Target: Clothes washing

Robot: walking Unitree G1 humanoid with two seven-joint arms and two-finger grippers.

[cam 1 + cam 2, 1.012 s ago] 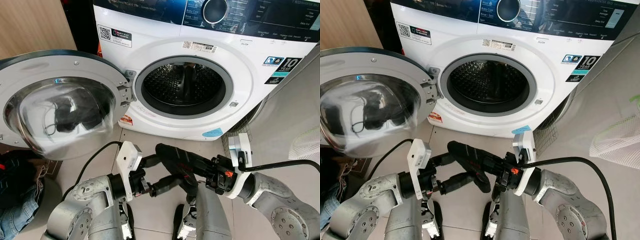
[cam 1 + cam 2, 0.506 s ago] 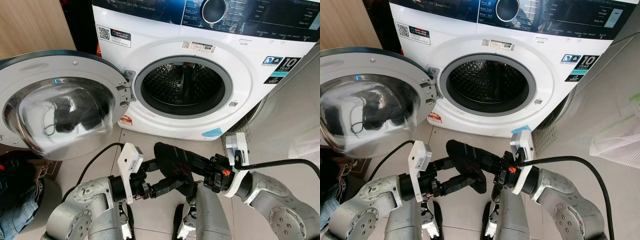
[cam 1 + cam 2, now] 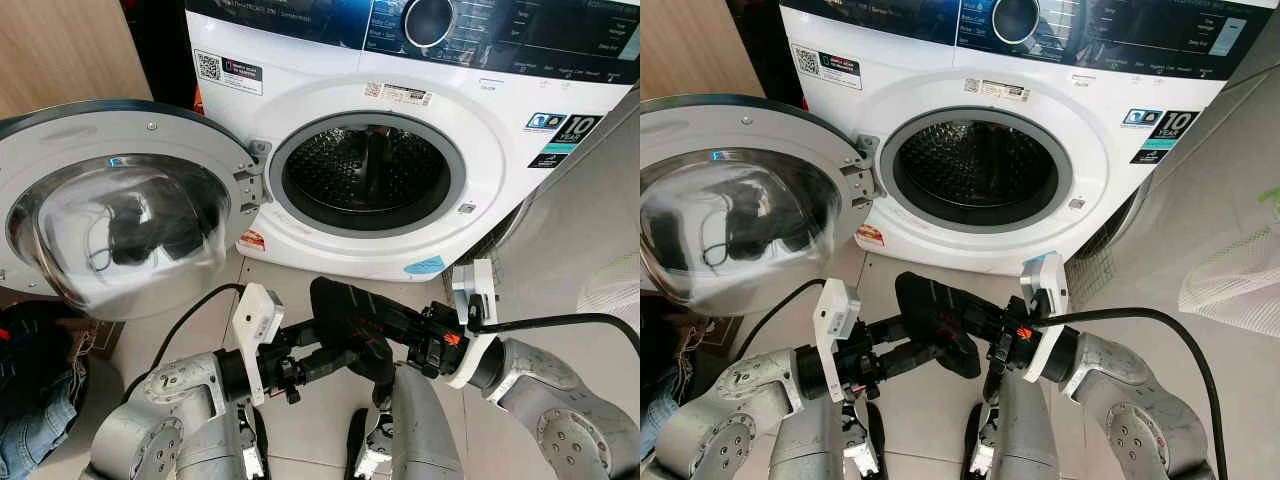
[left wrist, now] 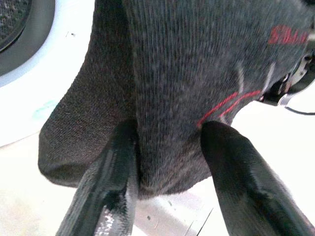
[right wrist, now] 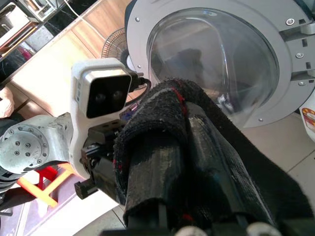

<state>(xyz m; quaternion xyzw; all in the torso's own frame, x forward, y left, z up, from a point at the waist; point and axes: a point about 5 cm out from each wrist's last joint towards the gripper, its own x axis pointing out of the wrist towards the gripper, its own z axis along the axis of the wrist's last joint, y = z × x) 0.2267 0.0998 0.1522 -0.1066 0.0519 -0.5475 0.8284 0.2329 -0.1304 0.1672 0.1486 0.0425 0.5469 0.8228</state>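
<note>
The right gripper [image 3: 385, 318] is low in front of the machine, its two black fingers [image 5: 197, 162] lying close together with a dark grey sock [image 3: 350, 322] draped over and wrapped round them, so the cloth hangs from that gripper across the gap between the two arms. Coming at it from the other side, the left gripper [image 4: 170, 162] has its fingers [image 4: 115, 177] parted, one on each side of the sock's lower fold; the pads touch the knit, though from here it is hard to say whether they are truly pinching it or just resting against it. Thin red stitching shows on the fabric near that gripper. Just beyond the sock, past both grippers, stands the white washing machine [image 3: 300, 90], its round drum opening [image 3: 365, 180] dark and open. The glass door [image 3: 125, 205] is swung wide to the left gripper's side, hinged right beside the opening. Further out on that same side, down in a grey basket, lies a heap of dark clothes and blue denim. On the right gripper's far side a white mesh bag [image 3: 1235, 280] hangs at the edge.
</note>
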